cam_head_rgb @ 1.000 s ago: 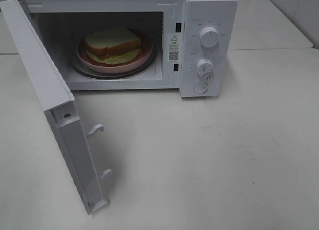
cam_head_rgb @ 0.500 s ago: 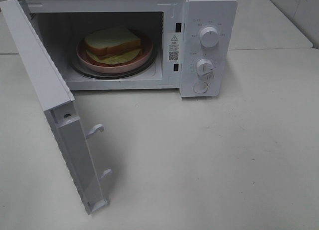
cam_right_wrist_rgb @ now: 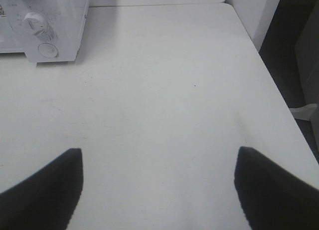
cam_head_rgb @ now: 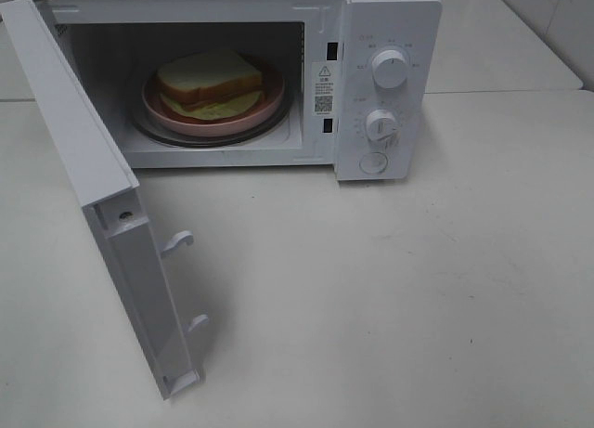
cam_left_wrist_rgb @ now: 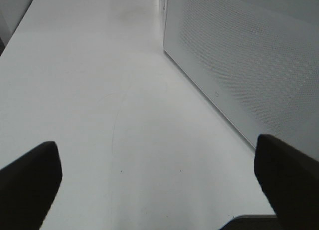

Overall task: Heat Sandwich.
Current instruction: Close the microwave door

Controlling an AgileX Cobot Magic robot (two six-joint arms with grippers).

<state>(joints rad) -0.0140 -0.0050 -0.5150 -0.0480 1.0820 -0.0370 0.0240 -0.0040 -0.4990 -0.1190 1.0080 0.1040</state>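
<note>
Your thick white-bread sandwich point(cam_head_rgb: 209, 80), yellow and green filling showing, lies on a round pink plate point(cam_head_rgb: 271, 105) inside the open white microwave point(cam_head_rgb: 390, 29), well apart from both wide, empty jaws.

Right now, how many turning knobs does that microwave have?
2, on the microwave control panel: the upper knob near its top, the lower knob just beneath. The flat round button below them is no knob.

microwave point(cam_head_rgb: 390, 19) shell looks like smooth white plastic with a mild sheen. its door point(cam_left_wrist_rgb: 249, 55) panel has a fine dotted mesh texture. table point(cam_head_rgb: 418, 307) is matt off-white, faintly scuffed. pink plate point(cam_head_rgb: 271, 105) looks glazed and glossy, sandwich point(cam_head_rgb: 206, 72) bread soft and matt.
</note>
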